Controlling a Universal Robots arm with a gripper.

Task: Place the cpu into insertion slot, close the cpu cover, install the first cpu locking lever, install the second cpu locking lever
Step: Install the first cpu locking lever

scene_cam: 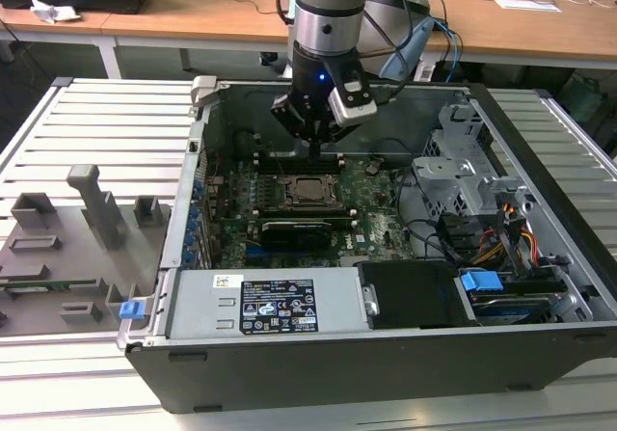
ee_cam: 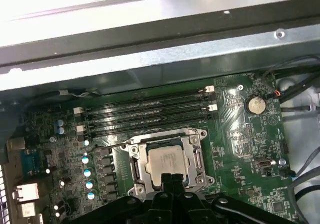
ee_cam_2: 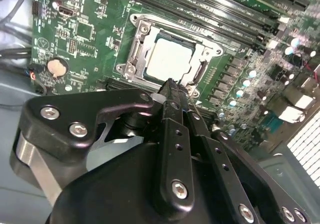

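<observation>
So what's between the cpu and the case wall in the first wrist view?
A bank of long dark memory slots on the green board, running side by side between the cpu and the grey metal case wall. The first wrist view shows this.

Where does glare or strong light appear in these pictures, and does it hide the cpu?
Second wrist view: glare whitens the cpu top, but its square outline is readable. First wrist view: the area beyond the case wall burns out white. Exterior view: a blue light glows above the tool.
</observation>
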